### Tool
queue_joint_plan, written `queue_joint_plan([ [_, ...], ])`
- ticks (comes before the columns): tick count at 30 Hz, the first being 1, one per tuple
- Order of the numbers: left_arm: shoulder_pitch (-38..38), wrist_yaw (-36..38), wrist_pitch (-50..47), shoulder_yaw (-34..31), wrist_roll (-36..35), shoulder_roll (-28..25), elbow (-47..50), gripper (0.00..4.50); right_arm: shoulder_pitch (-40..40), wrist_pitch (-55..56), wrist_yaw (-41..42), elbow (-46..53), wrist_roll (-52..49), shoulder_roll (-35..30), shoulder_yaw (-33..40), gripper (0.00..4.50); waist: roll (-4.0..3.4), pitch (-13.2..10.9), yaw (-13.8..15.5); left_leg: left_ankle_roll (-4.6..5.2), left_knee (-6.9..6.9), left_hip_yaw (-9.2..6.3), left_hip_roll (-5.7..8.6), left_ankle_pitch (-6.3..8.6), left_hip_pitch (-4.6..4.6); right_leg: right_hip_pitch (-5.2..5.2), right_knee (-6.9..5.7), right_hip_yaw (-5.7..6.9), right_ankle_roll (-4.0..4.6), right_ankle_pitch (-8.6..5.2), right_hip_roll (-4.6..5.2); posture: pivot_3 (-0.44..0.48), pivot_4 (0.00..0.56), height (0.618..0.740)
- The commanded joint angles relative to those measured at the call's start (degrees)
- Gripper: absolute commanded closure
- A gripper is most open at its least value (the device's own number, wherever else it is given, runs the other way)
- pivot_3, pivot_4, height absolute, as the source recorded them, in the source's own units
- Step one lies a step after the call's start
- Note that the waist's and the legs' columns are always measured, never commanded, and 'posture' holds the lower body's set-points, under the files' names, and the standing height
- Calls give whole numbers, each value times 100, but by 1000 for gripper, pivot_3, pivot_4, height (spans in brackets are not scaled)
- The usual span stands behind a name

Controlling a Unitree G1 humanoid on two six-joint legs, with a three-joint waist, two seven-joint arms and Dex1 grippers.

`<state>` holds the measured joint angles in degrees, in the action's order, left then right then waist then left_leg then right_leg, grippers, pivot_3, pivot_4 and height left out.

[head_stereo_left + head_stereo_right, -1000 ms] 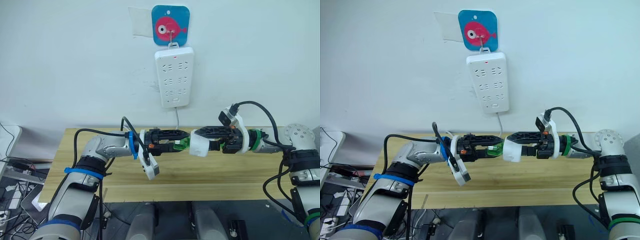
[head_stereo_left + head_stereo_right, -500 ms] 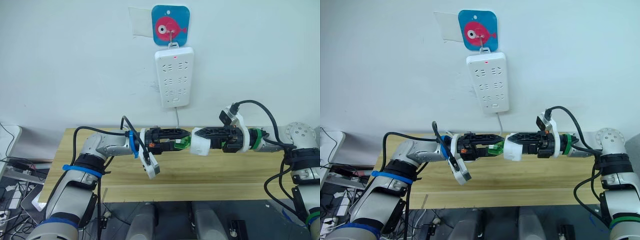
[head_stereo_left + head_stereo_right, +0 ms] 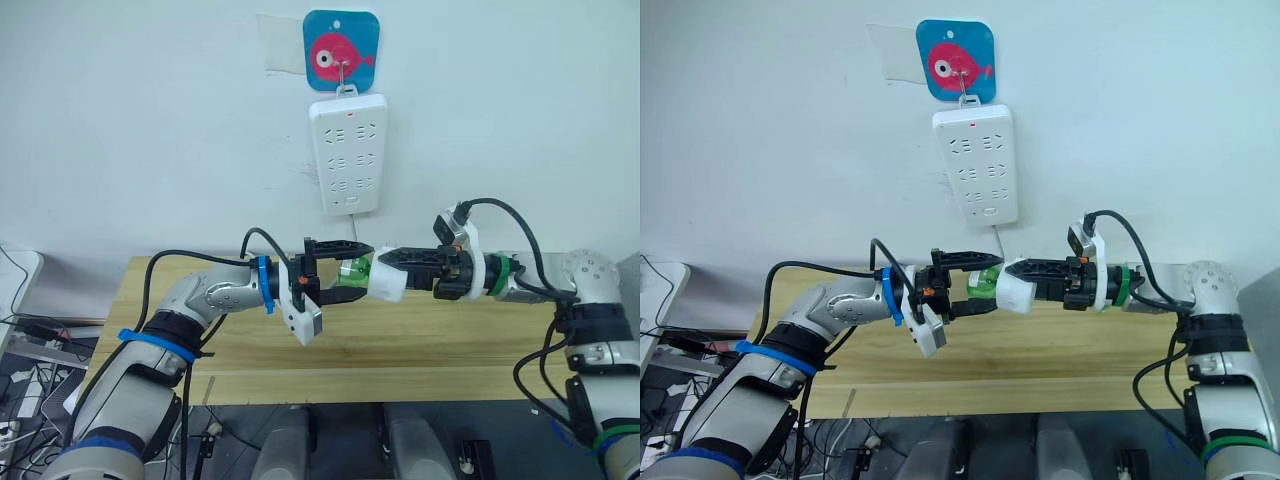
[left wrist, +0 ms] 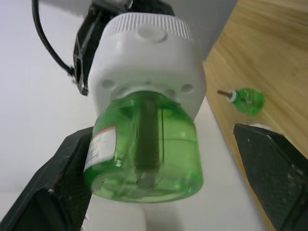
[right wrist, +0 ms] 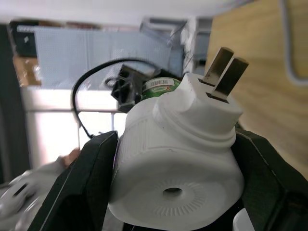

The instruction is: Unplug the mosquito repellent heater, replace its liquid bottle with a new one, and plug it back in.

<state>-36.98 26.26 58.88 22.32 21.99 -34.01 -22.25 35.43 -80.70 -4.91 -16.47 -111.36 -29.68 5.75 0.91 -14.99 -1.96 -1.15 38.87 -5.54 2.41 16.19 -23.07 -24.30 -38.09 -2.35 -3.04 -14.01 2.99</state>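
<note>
The right gripper [image 3: 392,270] is clamped on the white heater [image 3: 386,281], holding it in the air above the middle of the wooden table [image 3: 420,345] with its green bottle [image 3: 351,272] pointing left and its two plug prongs [image 5: 224,67] bare. The left gripper [image 3: 345,270] faces it from the left with its fingers [image 4: 268,163] spread wide on either side of the bottle, not touching it. A second small green bottle [image 4: 244,100] lies on the table, and on the far wall a white power strip [image 3: 348,153] hangs from a hook under a blue fish sticker [image 3: 340,37], its cord dropping onto the table.
</note>
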Motion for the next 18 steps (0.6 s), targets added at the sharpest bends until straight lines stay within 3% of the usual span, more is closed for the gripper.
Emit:
queue_joint_plan([
  [1, 232, 722, -1479, -33, -410, 11, 1256, 0, -340, 707, -1381, 1016, -164, 630, 607, 1359, -1, 0, -10, 0, 0, -1, 0, 0, -5, -5, -2, 1, 0, 0, -1, -23, 234, 740],
  [5, 595, 1512, -3024, -53, -974, 39, 2259, 0, -580, 828, -1909, 1615, -164, 860, 733, 1359, -2, 1, -43, -2, 2, 0, 2, -1, -9, -10, -6, -2, 0, 0, -3, -22, 233, 740],
  [7, 698, 2207, -3963, -52, -1651, -108, 2694, 0, -505, 434, -1497, 1626, -164, 95, 420, 1359, -3, 1, -37, -1, 4, 2, 3, -2, -5, -7, -8, -2, 0, 0, -7, -17, 232, 740],
  [10, 636, 2710, -4915, -180, -2064, -210, 3014, 0, -350, 245, -1214, 1472, -164, -598, 43, 1359, -3, 1, -37, 3, 5, -4, 7, -4, -1, 3, -1, 2, 0, 0, -29, -11, 228, 740],
  [18, 516, 3334, -6277, -210, -2543, -182, 3252, 0, 40, 212, -499, 1452, 219, -1280, -618, 1359, -3, 1, -134, 4, 2, -3, -20, -4, 10, 11, -6, -8, 1, 0, -65, -14, 223, 740],
])
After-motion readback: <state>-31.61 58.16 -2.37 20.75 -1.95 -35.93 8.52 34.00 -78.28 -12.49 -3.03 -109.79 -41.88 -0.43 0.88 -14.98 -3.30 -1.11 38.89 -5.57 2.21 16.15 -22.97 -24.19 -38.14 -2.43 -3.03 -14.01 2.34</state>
